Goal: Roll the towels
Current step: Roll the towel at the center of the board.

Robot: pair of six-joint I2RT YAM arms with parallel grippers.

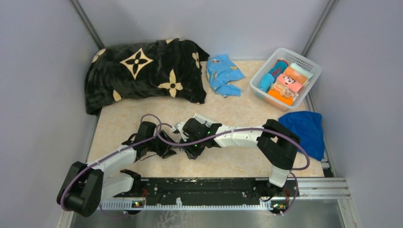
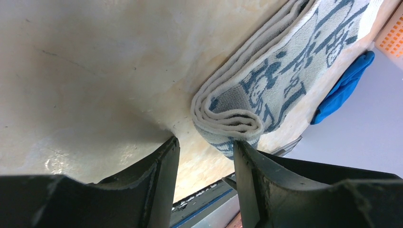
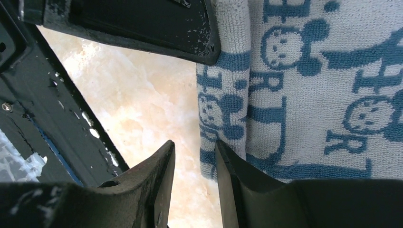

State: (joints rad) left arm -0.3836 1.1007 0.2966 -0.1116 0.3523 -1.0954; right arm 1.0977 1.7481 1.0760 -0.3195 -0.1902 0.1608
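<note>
Closest to your left wrist lens, the left hand (image 2: 205, 142) shows its two dark fingers (image 2: 157, 180) standing partly apart, with bare counter (image 2: 95, 71) visible through the gap and nothing clamped between them. One fingertip touches the curled end of the white towel with dark-blue print (image 2: 266, 80). That towel lies folded in several layers on the counter, its near end turned over into a loose coil. Your right hand (image 3: 194, 142) is partly open too. Its gap is narrower, and the towel's side edge sits right at its tips, though I cannot tell whether the cloth reaches in between them. Take the white basket (image 1: 268, 66) in the far right corner as your mark. Both hands meet over the white towel well to the near left of it, and from above the arms hide the cloth. The turquoise towel (image 1: 223, 73) lies crumpled just to the left of the basket. The royal-blue towel (image 1: 304, 128) sits bunched just on the basket's near side, at the counter's right edge. The black blanket with cream flowers (image 1: 142, 71) is heaped far to the basket's left. The basket itself holds several small coloured bundles.
</note>
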